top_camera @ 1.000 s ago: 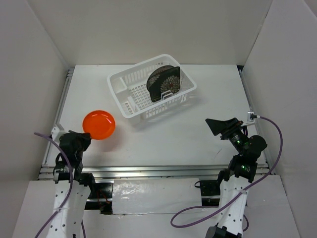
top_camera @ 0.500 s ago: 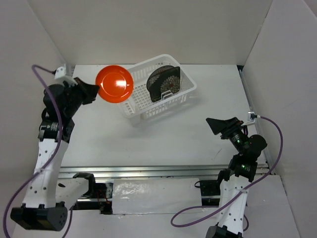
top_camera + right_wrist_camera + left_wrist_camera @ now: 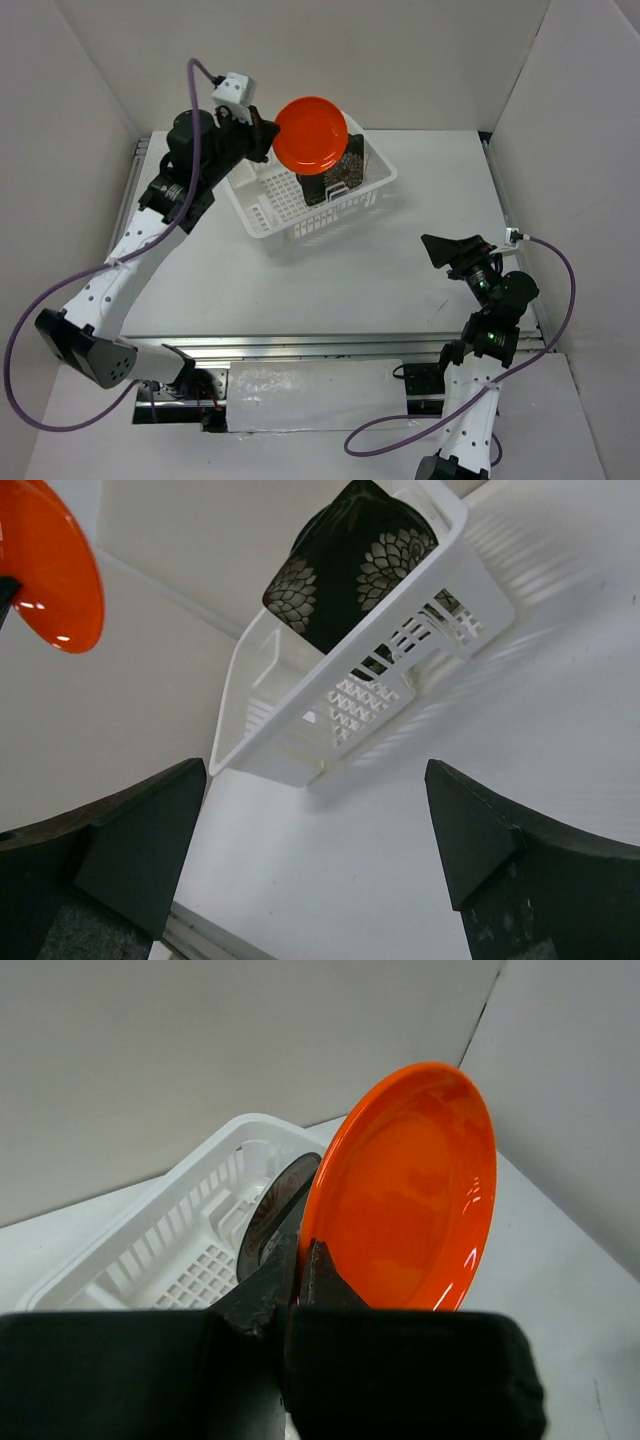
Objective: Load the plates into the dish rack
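Orange plate (image 3: pixel 311 134): on edge, rim clamped in left pincer (image 3: pixel 303 1260), upper centre, over dish rack (image 3: pixel 262 205) just left of the standing dark plate (image 3: pixel 338 170). Right pincer (image 3: pixel 445 252): fingers apart, lower right, well away.

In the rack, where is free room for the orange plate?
The rack's left half, beside the standing plates, is bare. Its right end is crowded. The table in front of the rack is also open.

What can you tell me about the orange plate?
The orange plate is small, round, plain and shiny, with a shallow raised rim. The left hand pinches its edge and holds it tilted almost upright in the air above the dish rack, not yet in a slot. Nothing else seems to touch it.
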You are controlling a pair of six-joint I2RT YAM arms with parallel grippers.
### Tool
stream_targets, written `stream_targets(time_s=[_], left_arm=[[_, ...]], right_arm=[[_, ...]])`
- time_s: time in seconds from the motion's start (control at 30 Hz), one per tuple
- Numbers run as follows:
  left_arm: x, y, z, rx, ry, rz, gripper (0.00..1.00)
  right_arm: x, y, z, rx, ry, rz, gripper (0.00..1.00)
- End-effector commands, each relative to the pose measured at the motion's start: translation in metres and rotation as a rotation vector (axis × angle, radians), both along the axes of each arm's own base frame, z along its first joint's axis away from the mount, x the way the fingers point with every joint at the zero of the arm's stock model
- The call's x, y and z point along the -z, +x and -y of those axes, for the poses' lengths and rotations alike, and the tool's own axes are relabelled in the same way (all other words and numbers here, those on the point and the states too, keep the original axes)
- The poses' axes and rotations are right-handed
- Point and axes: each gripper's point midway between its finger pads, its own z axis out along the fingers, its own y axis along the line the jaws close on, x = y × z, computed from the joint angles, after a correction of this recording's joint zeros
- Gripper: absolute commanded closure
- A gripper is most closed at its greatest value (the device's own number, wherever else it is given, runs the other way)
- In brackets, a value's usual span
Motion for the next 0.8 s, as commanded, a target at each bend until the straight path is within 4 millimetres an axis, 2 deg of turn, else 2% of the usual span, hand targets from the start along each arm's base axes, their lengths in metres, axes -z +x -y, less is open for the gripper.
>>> stream_targets(time_s=[0.0,0.03,0.07,0.1,0.17,0.2,0.27,0.3,0.33,0.37,0.57,0.77], left_arm=[[-0.03,0.021,0.013,-0.065,0.089,0.174,1.0],[-0.037,0.02,0.023,-0.063,0.094,0.19,1.0],[-0.035,0.025,0.027,-0.069,0.111,0.189,1.0],[-0.02,0.038,0.034,-0.083,0.153,0.162,1.0],[-0.017,0.043,0.046,-0.095,0.202,0.182,1.0],[-0.004,0.053,0.05,-0.123,0.242,0.172,1.0],[0.002,0.06,0.059,-0.141,0.251,0.19,1.0],[0.015,0.069,0.063,-0.148,0.278,0.182,1.0],[0.014,0.072,0.066,-0.15,0.279,0.192,1.0],[0.028,0.081,0.072,-0.149,0.306,0.178,1.0],[0.054,0.105,0.08,-0.18,0.373,0.189,1.0],[0.08,0.12,0.083,-0.213,0.436,0.183,1.0]], right_arm=[[-0.013,0.0,0.008,0.062,-0.053,0.051,0.02],[-0.014,-0.001,0.008,0.063,-0.052,0.056,0.02],[-0.014,0.0,0.008,0.064,-0.052,0.06,0.02],[-0.014,0.0,0.009,0.068,-0.052,0.062,0.02],[-0.012,0.002,0.01,0.075,-0.049,0.055,0.02],[-0.01,0.003,0.011,0.075,-0.046,0.052,0.02],[-0.008,0.005,0.011,0.075,-0.04,0.047,0.02],[-0.008,0.005,0.011,0.072,-0.038,0.046,0.02],[-0.007,0.006,0.011,0.068,-0.037,0.045,0.02],[-0.007,0.005,0.01,0.065,-0.037,0.044,0.02],[-0.014,0.0,0.01,0.081,-0.051,0.072,0.02],[-0.017,-0.002,0.011,0.096,-0.061,0.083,0.02]])
